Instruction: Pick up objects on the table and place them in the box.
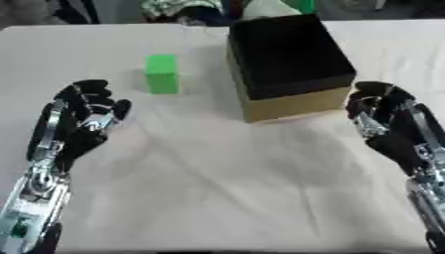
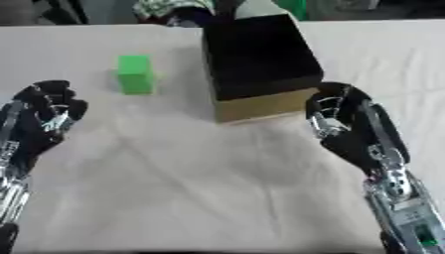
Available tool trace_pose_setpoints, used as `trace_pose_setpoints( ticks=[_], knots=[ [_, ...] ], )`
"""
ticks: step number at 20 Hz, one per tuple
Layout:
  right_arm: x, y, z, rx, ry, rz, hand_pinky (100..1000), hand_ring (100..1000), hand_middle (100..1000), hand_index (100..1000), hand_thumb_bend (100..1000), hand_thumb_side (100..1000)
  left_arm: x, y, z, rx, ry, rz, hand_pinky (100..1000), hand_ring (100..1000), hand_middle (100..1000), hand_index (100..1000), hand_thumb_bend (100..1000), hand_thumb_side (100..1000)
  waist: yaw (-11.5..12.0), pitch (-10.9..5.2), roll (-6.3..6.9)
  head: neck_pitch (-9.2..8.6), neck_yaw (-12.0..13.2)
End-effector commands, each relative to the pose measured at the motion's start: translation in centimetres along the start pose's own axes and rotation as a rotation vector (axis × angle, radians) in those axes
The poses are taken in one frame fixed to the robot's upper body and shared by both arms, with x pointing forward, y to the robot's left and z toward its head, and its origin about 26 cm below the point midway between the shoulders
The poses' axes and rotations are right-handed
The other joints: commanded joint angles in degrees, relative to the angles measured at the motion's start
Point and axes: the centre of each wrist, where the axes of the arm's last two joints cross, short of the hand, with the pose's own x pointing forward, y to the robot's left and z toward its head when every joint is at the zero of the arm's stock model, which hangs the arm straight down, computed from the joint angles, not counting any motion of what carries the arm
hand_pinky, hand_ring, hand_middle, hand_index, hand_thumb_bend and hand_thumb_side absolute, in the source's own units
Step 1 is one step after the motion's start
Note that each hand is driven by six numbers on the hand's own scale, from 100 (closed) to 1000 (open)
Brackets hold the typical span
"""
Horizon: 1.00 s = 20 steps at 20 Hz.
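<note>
Desk (image 1: 217,188): cloth-covered, green block (image 1: 162,74) beside box (image 1: 291,64).
Hands: my left hand (image 1: 80,121), right hand (image 2: 347,126), fingers curled, empty.
Risk: block tips if clipped.

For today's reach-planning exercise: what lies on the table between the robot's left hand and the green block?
Nothing: only bare cloth separates the left hand from the green block, clearest in the left eye view.

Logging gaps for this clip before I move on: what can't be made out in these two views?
- Box interior: dark in both views, so contents cannot be told.
- Green block: blurred; surface detail unreadable, far side hidden.
- Left hand: partly cut by the left edge in the right eye view.
- Right hand: forearm cut by the right edge in the left eye view.
- Clutter beyond the table: cropped, unidentifiable.
</note>
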Motion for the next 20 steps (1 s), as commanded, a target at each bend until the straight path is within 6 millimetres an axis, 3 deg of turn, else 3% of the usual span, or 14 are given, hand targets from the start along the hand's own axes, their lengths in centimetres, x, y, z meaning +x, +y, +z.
trace_pose_setpoints(
  ticks=[1, 11, 16, 20],
  knots=[
    [0.6, -0.5, -0.2, -0.007, -0.022, 0.013, 608, 629, 626, 763, 213, 322, 1.8, 1.8, -1.1, -0.005, -0.053, -0.094, 607, 625, 586, 722, 640, 362, -0.1, -1.09, 0.12, -0.14, -0.06],
    [0.2, -0.5, 0.2, 0.0, -0.005, 0.016, 608, 629, 626, 763, 213, 326, 7.1, 7.6, -5.2, -0.049, -0.136, -0.488, 630, 632, 599, 736, 711, 309, -1.17, -1.72, 0.58, 0.02, -0.29],
    [0.1, -0.4, 0.3, 0.01, 0.002, 0.016, 608, 628, 625, 763, 212, 329, 9.4, 10.2, -8.6, -0.099, -0.113, -0.711, 656, 644, 613, 756, 795, 340, -1.91, -2.02, 0.92, -0.06, -0.45],
    [-0.1, -0.3, 0.4, 0.021, 0.008, 0.017, 608, 628, 625, 763, 211, 331, 9.7, 11.0, -12.0, -0.15, -0.054, -0.86, 671, 646, 616, 760, 856, 361, -2.4, -2.39, 1.12, -0.02, -0.37]
  ],
)
